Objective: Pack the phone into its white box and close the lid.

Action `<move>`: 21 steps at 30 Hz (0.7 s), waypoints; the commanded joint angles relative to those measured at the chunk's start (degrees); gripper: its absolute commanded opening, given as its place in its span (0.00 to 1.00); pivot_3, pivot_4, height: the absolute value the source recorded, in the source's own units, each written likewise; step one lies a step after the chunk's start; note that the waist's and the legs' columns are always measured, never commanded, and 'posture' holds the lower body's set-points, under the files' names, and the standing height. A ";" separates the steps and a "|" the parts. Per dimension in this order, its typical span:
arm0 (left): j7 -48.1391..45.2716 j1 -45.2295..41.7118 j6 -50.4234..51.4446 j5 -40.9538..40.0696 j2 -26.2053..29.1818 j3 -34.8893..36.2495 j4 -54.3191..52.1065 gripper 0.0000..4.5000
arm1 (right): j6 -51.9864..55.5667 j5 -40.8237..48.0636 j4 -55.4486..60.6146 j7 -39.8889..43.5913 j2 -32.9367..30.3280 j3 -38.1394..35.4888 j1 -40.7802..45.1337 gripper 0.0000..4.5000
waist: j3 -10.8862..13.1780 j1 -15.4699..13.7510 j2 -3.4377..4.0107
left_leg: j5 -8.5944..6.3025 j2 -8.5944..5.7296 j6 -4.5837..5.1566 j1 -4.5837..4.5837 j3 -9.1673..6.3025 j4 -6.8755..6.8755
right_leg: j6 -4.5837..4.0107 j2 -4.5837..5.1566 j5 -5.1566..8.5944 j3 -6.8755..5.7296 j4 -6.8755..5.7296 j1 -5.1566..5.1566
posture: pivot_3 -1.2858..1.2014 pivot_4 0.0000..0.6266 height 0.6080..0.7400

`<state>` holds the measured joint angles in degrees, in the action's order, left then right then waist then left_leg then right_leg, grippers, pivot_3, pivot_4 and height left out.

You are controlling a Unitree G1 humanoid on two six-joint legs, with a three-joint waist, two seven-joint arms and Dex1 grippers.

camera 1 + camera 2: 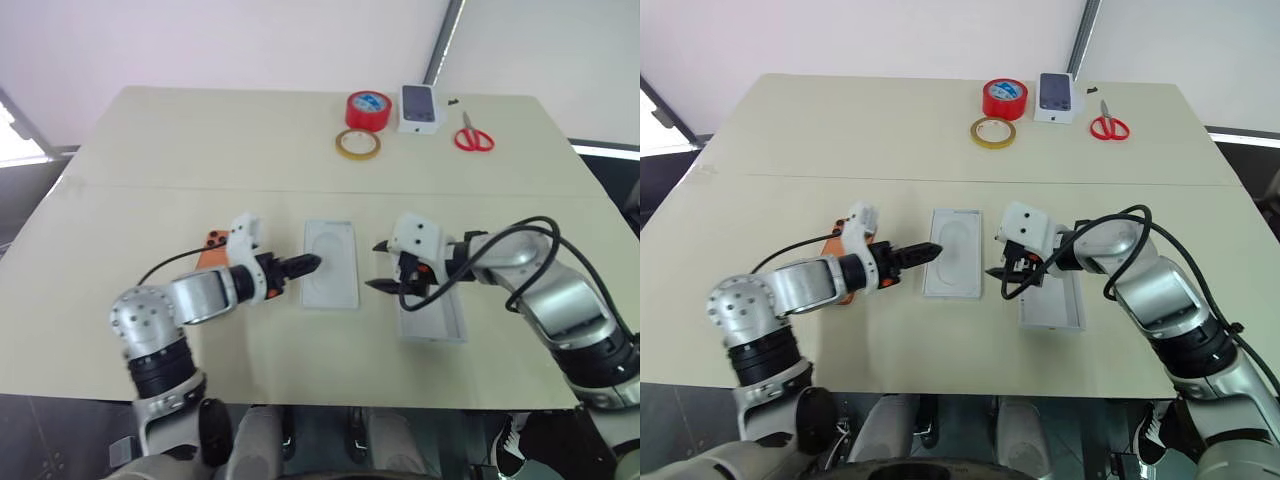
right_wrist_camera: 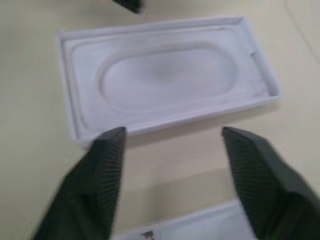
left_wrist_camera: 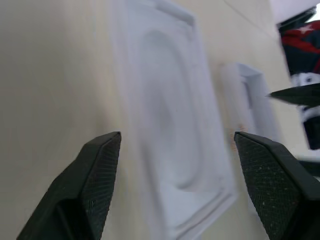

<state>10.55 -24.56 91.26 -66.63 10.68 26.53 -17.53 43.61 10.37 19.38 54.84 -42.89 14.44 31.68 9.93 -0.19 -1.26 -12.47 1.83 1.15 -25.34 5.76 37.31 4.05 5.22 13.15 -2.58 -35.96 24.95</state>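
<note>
- Left eye view showed the phone [image 1: 213, 240] lying on the table [image 1: 150, 150] at the left, mostly covered by the left forearm; only an orange corner and edge showed, so I could not read its long axis for certain.
- Just right of the phone lay the white box [image 1: 330, 263], a shallow tray with an oval hollow, its long axis running near to far. It was apart from the phone and held nothing.
- The left gripper [image 1: 308, 265] pointed right, away from the phone, with its tips at the left edge of the white box. The left wrist view showed its jaws spread wide and holding nothing.
- The right gripper [image 1: 378, 266] faced it from the other side of the white box, with its jaws parted and also holding nothing.
- A second white tray [image 1: 432, 322] lay under the right gripper and to the right of the white box. I could not tell which of the two white pieces was the base and which the lid.
- As I judged it, the left arm was much the nearer to the phone, but the phone sat behind its jaws, so that hand would have to draw back to the left and turn before it could grip.
- At the far edge, well apart, stood a red tape roll [image 1: 368, 108], a yellow tape ring [image 1: 357, 144], a small box with a phone picture [image 1: 420, 107] and scissors [image 1: 473, 135].
</note>
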 commanded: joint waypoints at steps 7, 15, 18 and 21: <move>-28.79 18.81 -31.13 20.36 23.21 -15.42 -11.94 0.88 | 0.69 -3.32 -6.75 -8.59 10.12 3.16 5.77 0.01 | -0.04 0.92 0.06 | -0.10 -0.05 -0.25 -0.09 0.10 -0.22 | -0.11 0.23 -0.05 0.14 0.17 0.17 | 0.52 0.24 1.00; -39.83 25.58 -50.05 27.26 24.48 -13.99 -8.51 0.88 | -4.23 -9.65 -16.85 -14.27 17.33 8.67 9.31 0.01 | -0.12 1.16 0.18 | -0.09 -0.08 -0.27 -0.15 0.39 -1.12 | -0.60 0.38 -0.35 0.13 0.90 0.50 | 0.52 0.24 1.00; -42.73 26.63 -53.94 28.59 25.05 -13.30 -8.26 0.88 | -6.13 -12.20 -20.43 -16.19 19.48 10.13 10.15 0.01 | -0.12 1.26 0.18 | 0.05 -0.03 -0.49 -0.17 0.39 -1.22 | -0.60 0.33 -0.35 0.11 0.88 0.58 | 0.52 0.24 1.00; -46.26 27.56 -56.39 29.25 26.69 -12.57 -8.48 0.88 | -7.80 -15.13 -24.24 -18.34 21.54 11.55 11.03 0.01 | -0.11 1.47 0.19 | 0.05 -0.02 -0.49 -0.18 0.40 -1.23 | -0.60 0.31 -0.35 0.09 0.87 0.61 | 0.52 0.24 1.00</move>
<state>-33.74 2.55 36.94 -37.79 36.47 12.53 -25.10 37.16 -3.29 -4.45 37.73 -22.07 25.79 41.05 9.81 1.28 -1.07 -12.42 1.81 0.66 -25.51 6.16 36.08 3.46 5.53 12.80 -2.49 -35.09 25.55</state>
